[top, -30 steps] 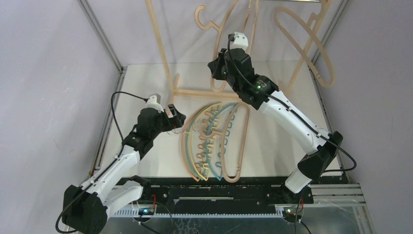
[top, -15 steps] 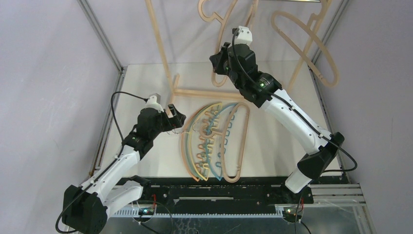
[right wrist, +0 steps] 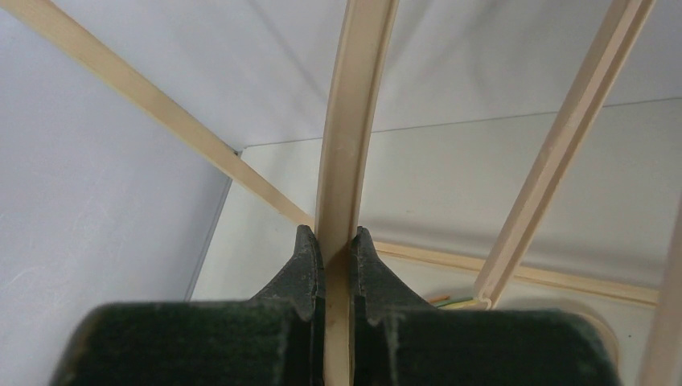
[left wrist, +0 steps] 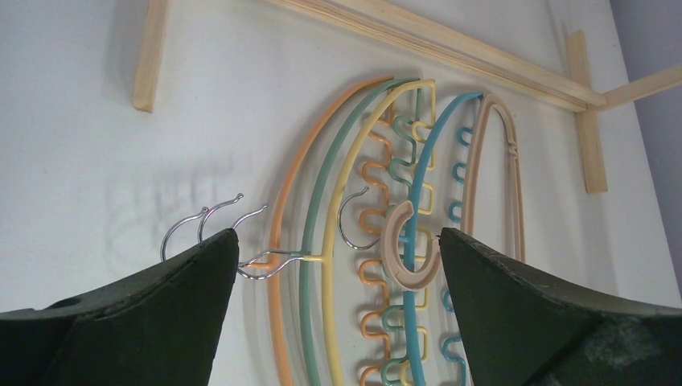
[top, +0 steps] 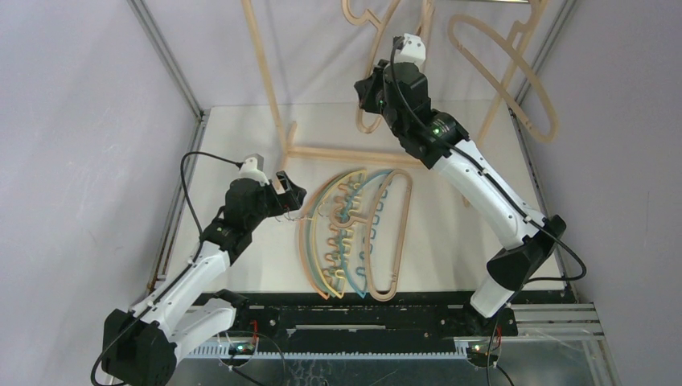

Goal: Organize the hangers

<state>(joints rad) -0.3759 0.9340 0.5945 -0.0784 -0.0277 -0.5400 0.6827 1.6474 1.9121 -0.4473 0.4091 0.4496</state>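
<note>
Up toward the rack [top: 261,64] has gone the right hand [top: 370,90], seen from above, lifting its wooden hanger [top: 362,125]; coloured hangers [top: 346,233] lie on the desk [top: 458,233]. Left wrist: the left hand [left wrist: 338,235] gapes wide and empty above them. Right wrist: its fingers [right wrist: 307,265] clamp the wooden strip.

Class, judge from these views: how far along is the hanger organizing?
Done: two wooden hangers seem hung on the rack. In hand: the right gripper is shut on a third wooden hanger, high beside the rack. Left: the pile on the table, under the open left gripper.
</note>
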